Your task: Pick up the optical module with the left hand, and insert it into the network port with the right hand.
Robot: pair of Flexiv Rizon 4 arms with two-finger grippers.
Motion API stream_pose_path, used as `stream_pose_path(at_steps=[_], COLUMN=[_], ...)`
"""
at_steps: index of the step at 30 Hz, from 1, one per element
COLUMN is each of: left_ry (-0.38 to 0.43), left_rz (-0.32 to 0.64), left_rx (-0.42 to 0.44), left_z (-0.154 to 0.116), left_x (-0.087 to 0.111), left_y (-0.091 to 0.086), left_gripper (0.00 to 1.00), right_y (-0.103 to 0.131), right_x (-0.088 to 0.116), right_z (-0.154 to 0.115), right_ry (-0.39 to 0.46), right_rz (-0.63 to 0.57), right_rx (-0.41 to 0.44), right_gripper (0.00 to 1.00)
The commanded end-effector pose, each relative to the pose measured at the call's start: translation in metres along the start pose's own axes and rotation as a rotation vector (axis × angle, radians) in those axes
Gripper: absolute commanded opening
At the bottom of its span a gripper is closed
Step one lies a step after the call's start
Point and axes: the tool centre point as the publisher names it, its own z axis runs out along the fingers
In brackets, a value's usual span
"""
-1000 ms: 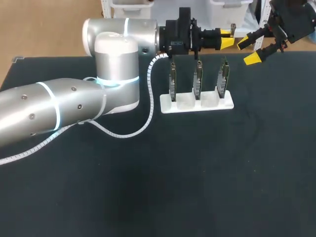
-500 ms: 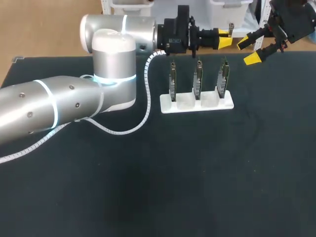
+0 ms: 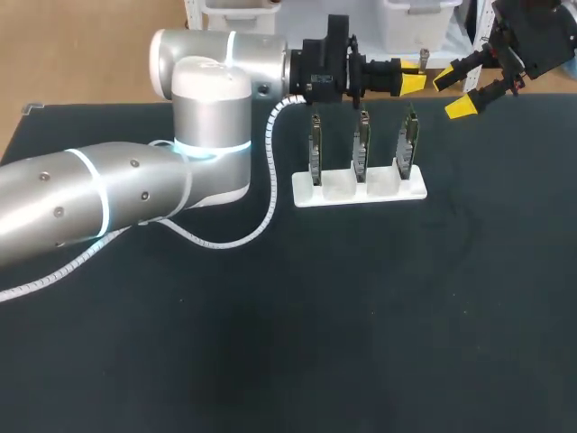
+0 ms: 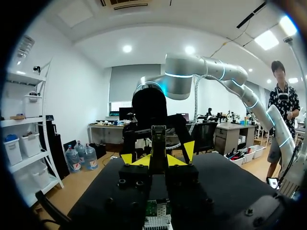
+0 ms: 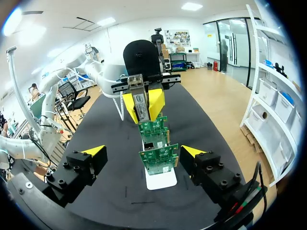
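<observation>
Left fingers (image 3: 411, 83) have dipped a touch, now above the white card rack's (image 3: 361, 192) far side, clamped on the optical module (image 5: 140, 102). Right fingers (image 3: 459, 108) hang wide open, empty, off the rack's right end. Handover next, I reckon: right should grip the module's free end squarely before left releases.

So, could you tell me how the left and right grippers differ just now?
The left gripper has its jaws shut on the optical module; the right gripper has its jaws wide open and empty. In the head view the left gripper shows behind the cards, the right gripper past their right end. Both have yellow tips and face each other.
</observation>
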Motion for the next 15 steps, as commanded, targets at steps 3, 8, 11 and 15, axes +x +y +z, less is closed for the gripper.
stream_pose_path(at_steps=[3,8,11,15], left_ry=[0.012,0.016,0.018,0.018], left_rz=[-0.017,-0.022,-0.028,-0.031], left_rx=[0.004,0.002,-0.008,-0.018], left_z=[0.0036,0.0039,0.0020,-0.0006], left_x=[0.0050,0.0068,0.0093,0.0115], left_y=[0.0017,-0.0019,-0.0037,-0.0053], left_gripper=[0.00,0.00,0.00,0.00], right_y=[0.0015,0.0015,0.0015,0.0015], right_x=[0.0000,0.0000,0.0000,0.0000], right_z=[0.0002,0.0002,0.0002,0.0002], right_ry=[0.000,0.000,0.000,0.000], right_rz=[0.000,0.000,0.000,0.000], right_rx=[0.004,0.004,0.004,0.004], right_gripper=[1.00,1.00,1.00,1.00])
